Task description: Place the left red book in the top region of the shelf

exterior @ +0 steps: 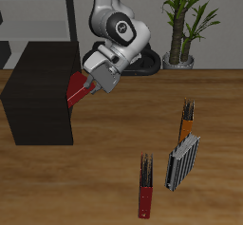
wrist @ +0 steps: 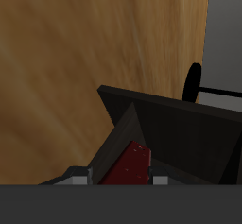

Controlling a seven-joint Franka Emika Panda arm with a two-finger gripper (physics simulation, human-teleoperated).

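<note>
Red book (exterior: 76, 88) clamped in gripper (exterior: 87, 86), tilted at black shelf (exterior: 43, 86) corner, carried high for top placement.

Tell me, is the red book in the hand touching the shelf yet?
Cannot tell. In the exterior view the left red book, held by the hand, overlaps the shelf at its top corner, but neither view shows plain contact or a gap.

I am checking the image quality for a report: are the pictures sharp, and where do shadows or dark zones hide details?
Exterior view: render is low in resolution but not blurred; the shelf is matte black, so its faces merge, and the books cast no visible shadows on the table. Wrist view: the wood grain looks smeared, and the left red book in the end effector looks dark.
</note>
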